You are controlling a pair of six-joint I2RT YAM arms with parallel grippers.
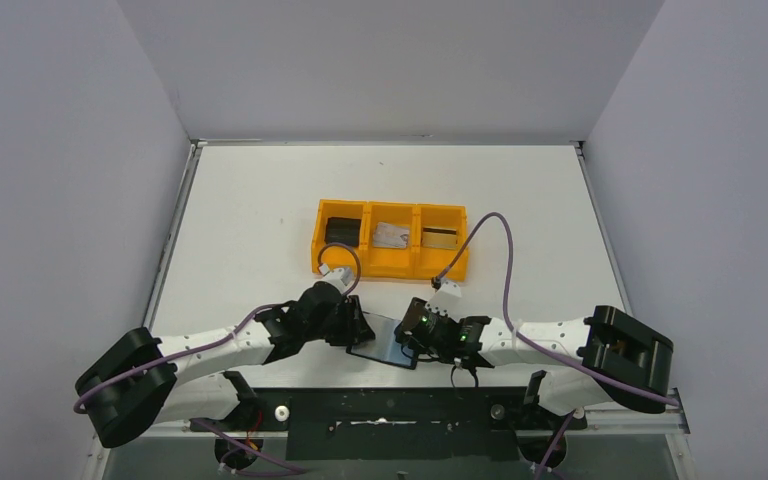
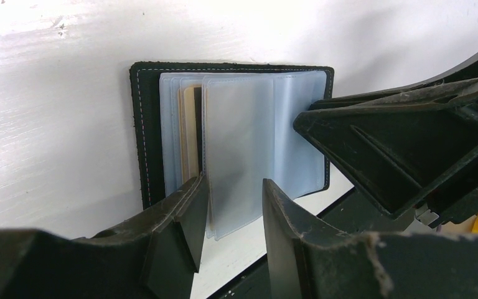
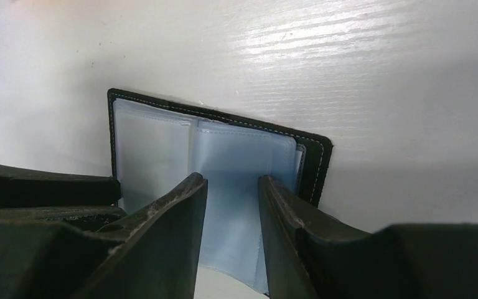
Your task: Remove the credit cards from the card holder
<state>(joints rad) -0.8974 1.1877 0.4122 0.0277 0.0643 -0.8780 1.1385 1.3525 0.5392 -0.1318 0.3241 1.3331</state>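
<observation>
Top view: card holder lies open on the tabletop at the near edge, between the two arms. Left jaws sit at its 9 o'clock side and right jaws at its 3 o'clock side, both low over it. Orange tray stands apart at 12 o'clock from the holder, with a black block in the left compartment, silvery-grey card in the middle and gold card in the right. So two cards look to be out already, and the tray is near enough for short drop-offs. Left wrist view: holder is flat, with clear sleeves fanned over the black cover. A tan card edge shows in a sleeve toward 9 o'clock, so I judge at least one card remains. Left jaws are part-spread, the front sleeve shows through the gap, and nothing is pinched that I can see. That reads as lining up on that leaf to get at the tan card. Right jaws come in from 3 o'clock with the tip at the sleeves' right edge, probably steadying the holder against sliding. Right wrist view: blue-grey pocket page is face-on, with the stitched black cover along 12 and 3 o'clock. Right jaws are part-spread over the page with no squeeze visible, and I can't tell whether the tips touch it. No card shows here.
</observation>
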